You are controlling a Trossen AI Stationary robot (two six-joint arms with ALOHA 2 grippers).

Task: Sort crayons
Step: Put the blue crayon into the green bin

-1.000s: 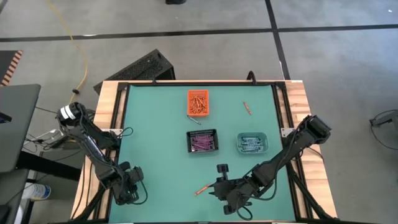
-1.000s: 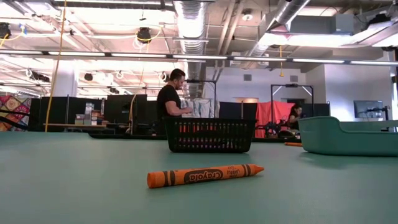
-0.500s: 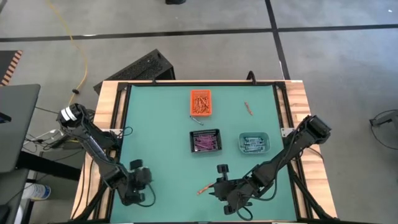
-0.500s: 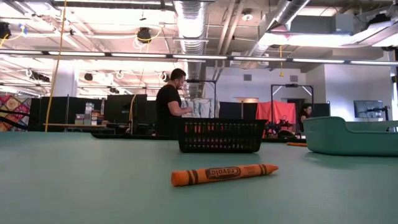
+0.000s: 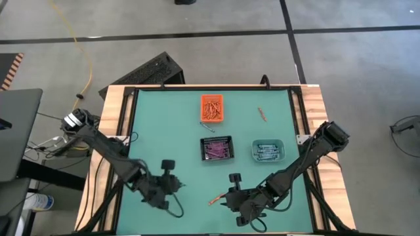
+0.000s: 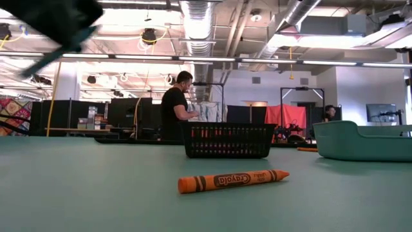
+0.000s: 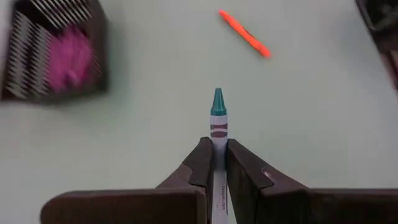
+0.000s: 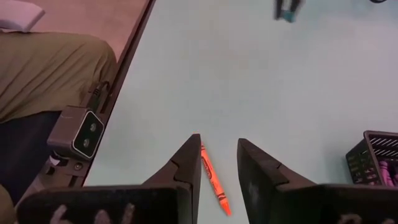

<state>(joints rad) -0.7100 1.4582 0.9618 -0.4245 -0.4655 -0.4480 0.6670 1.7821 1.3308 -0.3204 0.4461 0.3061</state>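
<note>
Green table mat (image 5: 164,131), filling the centre of the high view inside a wooden frame (image 5: 314,105). Left arm (image 5: 105,147), entering from the left edge and reaching toward the lower centre of the mat. Right arm (image 5: 308,157), entering from the right edge and folding down to the lower centre.

Black mesh bin (image 5: 216,149), middle of the mat, holding purple crayons (image 5: 215,152). Teal bin (image 5: 267,151), just to its right, holding blue-teal crayons (image 5: 266,152). Orange bin (image 5: 211,108), upper centre, holding orange crayons (image 5: 210,109).

Left gripper (image 5: 172,183), lower centre-left of the mat; in the left wrist view its fingers (image 7: 202,163) are pressed narrowly around a teal crayon (image 7: 217,124), whose tip points out past them.

Right gripper (image 5: 230,193), lower centre of the mat, fingers (image 8: 189,160) spread apart and holding nothing, directly above a loose orange crayon (image 5: 214,199) that lies flat on the mat; in the right wrist view this crayon shows between the two fingers. In the low view it lies in the centre foreground, in front of the mesh bin.

A further orange crayon (image 5: 261,114) lies alone on the mat at upper right. A person (image 6: 174,106) stands in the room beyond the table.
</note>
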